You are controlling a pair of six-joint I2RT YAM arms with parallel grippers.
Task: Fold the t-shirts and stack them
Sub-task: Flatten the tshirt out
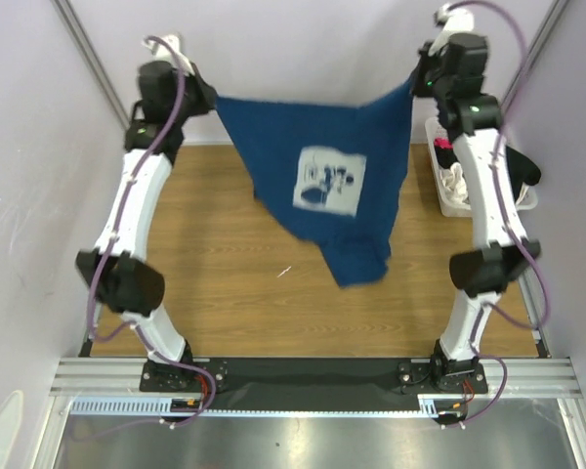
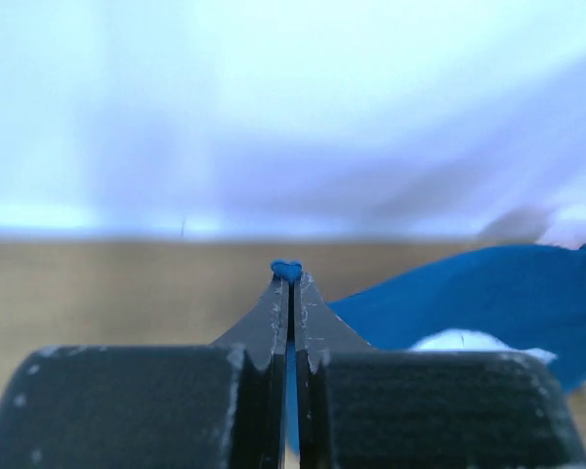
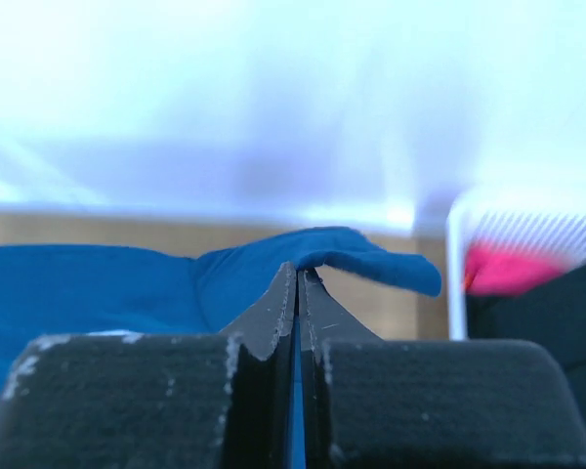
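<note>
A dark blue t-shirt (image 1: pixel 273 147) with a white square print (image 1: pixel 328 180) hangs stretched in the air over the far half of the wooden table (image 1: pixel 225 293). My left gripper (image 1: pixel 207 98) is shut on its upper left corner; a nub of blue cloth (image 2: pixel 286 269) pokes out past the fingertips. My right gripper (image 1: pixel 417 80) is shut on the upper right corner, blue cloth (image 3: pixel 371 254) folding over its tips. The shirt's lower end (image 1: pixel 356 266) droops toward the table. Pink (image 3: pixel 508 271) and black (image 3: pixel 557 303) t-shirts lie in the basket.
A white plastic lattice basket (image 1: pixel 439 191) stands at the table's right edge beside the right arm, with cloth inside. Pale walls close in at the back and both sides. A metal rail (image 1: pixel 313 376) runs along the near edge.
</note>
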